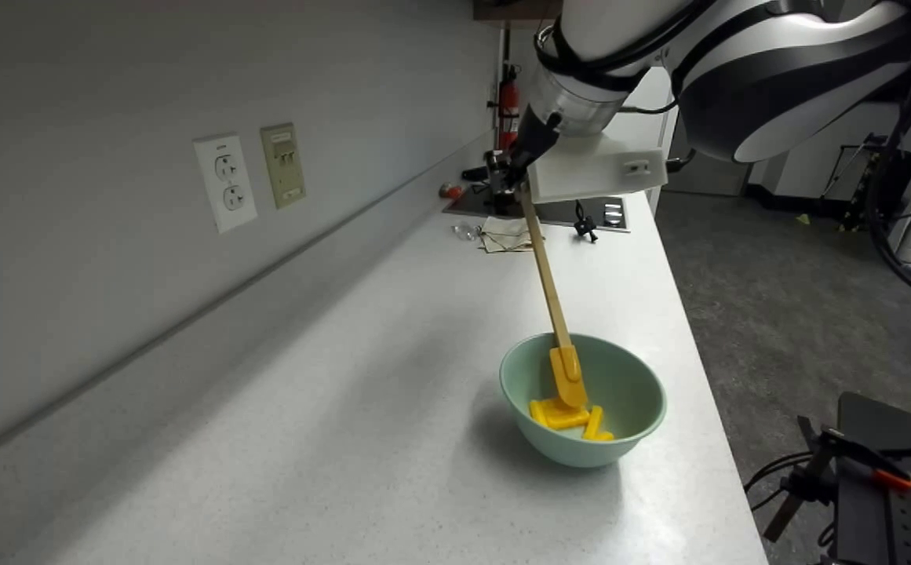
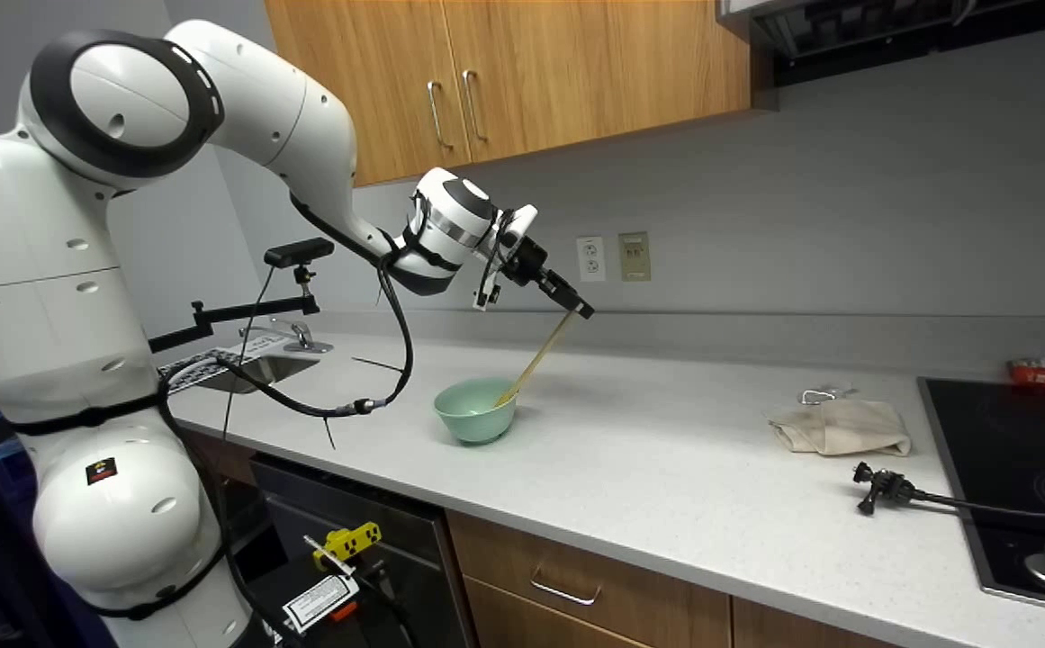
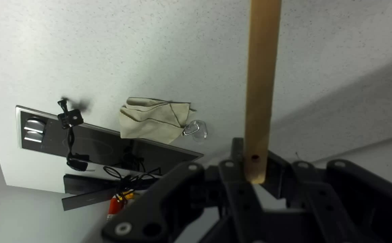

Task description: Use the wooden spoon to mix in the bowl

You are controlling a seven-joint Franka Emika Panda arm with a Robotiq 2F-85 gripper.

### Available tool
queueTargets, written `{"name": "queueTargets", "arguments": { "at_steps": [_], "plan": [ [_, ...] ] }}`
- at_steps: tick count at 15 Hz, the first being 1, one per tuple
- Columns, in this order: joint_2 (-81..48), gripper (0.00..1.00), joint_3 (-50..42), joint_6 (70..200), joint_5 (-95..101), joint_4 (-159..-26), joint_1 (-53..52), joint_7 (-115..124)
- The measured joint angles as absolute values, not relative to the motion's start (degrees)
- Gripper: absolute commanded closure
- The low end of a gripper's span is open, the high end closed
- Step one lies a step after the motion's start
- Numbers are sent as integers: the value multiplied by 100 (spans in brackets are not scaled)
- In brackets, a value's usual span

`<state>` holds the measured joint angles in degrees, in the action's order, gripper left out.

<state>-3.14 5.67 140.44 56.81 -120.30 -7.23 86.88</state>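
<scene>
One spoon [image 1: 551,294] slanting down into the bowl [image 1: 581,453]

Your hand [image 3: 256,161] pinches the spoon near the end of its wooden handle [image 3: 262,77]. The yellow head [image 1: 566,375] is inside the green bowl, right by the yellow pieces [image 1: 561,416]; whether they touch you cannot tell. The bowl stands upright on the white table [image 1: 361,439].

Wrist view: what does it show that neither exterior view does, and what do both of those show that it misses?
Only the wrist view shows the small hole near the gripped end of the wooden spoon. Both exterior views alone show the mint-green bowl and the duplex wall outlet. All share the wooden spoon in the jaws, the folded cloth and the cooktop.
</scene>
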Motion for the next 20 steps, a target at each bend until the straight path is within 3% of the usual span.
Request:
{"name": "queueTargets", "arguments": {
  "at_steps": [11,20],
  "plan": [
    [-528,98,645,14421,4074,-12033,-726,8157],
    [-362,98,589,14469,5957,-11883,-731,9128]
  ]
}}
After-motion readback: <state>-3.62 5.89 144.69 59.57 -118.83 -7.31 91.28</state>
